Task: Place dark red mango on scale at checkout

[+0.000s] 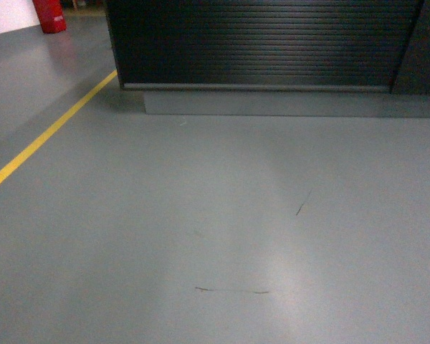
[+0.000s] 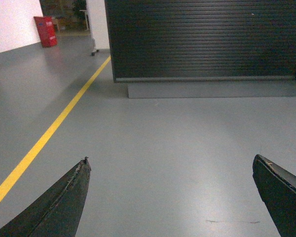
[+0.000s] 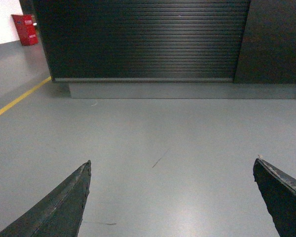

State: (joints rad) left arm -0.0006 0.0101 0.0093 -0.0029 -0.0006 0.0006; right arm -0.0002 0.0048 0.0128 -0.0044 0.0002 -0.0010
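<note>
The checkout (image 1: 261, 43) shows only as its ribbed black front panel across the top of the head view; the same checkout (image 2: 202, 39) fills the upper part of the left wrist view, and the checkout (image 3: 143, 39) does so in the right wrist view too. Its top is cut off. The dark red mango and the scale are out of view. My left gripper (image 2: 170, 160) hangs open over bare grey floor, nothing between its fingers. My right gripper (image 3: 172, 163) is open too, also over floor. Neither gripper appears in the head view.
A grey plinth (image 1: 294, 104) runs along the foot of the counter. A yellow floor line (image 1: 50, 132) slants away on the left. A red box (image 1: 50, 16) stands at the far left by a white wall. A darker panel (image 3: 276, 39) adjoins the counter's right end.
</note>
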